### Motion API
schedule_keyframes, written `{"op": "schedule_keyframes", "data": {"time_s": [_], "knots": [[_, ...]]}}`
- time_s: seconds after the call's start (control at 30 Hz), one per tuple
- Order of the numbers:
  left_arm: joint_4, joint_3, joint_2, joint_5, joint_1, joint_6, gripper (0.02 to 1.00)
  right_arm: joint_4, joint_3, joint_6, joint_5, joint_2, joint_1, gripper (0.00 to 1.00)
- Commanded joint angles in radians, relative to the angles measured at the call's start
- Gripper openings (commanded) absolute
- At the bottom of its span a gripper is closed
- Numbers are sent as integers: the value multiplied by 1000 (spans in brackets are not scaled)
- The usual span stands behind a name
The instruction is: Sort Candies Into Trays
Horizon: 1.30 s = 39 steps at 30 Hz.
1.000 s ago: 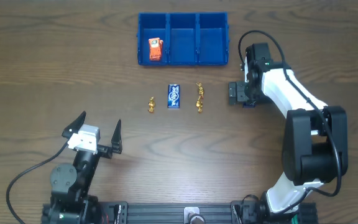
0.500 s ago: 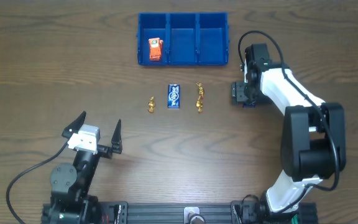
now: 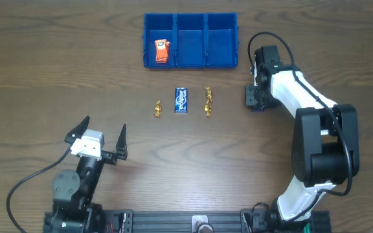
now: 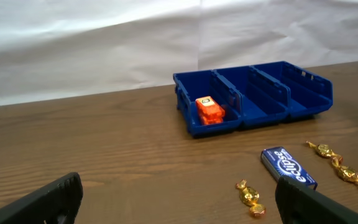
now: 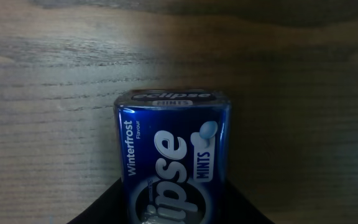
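Mint box (image 5: 173, 158) sits clamped in the right gripper (image 3: 254, 98) over the wooden surface (image 3: 57, 77), below the right corner of the blue three-bin tray (image 3: 191, 65). An orange candy (image 3: 162, 52) lies in the tray's left bin. A second mint pack (image 3: 181, 99) lies between gold-wrapped candies (image 3: 208, 101). The left gripper (image 3: 105, 122) hangs spread wide, well apart.

A robotics lab bench: wood-grain table (image 3: 44, 77); white cloth backdrop (image 4: 73, 43); black mounting rail (image 3: 173, 220) along its edge.
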Motion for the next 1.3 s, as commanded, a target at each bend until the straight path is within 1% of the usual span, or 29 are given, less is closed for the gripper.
{"op": "schedule_keyframes", "data": {"time_s": [0.03,0.17,0.3,0.47,0.57,0.6,0.77,0.83,1.03,1.3], "knots": [[-51,-13,-5,10,6,6,996,0,13,2,6,9,3,340],[-51,-13,-5,10,6,6,996,-27,39,5,6,6,5,314],[-51,-13,-5,10,6,6,996,-111,127,4,3,-16,27,323],[-51,-13,-5,10,6,6,996,-263,360,2,7,-48,111,332],[-51,-13,-5,10,6,6,996,-312,510,10,11,-48,178,334],[-51,-13,-5,10,6,6,996,-317,554,17,12,-48,200,338],[-51,-13,-5,10,6,6,996,-323,736,137,88,-47,302,362],[-50,-13,-5,10,6,6,996,-314,786,163,116,-44,333,362],[-51,-13,-5,10,6,6,996,-255,861,185,150,-2,380,356],[-51,-13,-5,10,6,6,996,-236,949,194,148,176,386,356]]}}
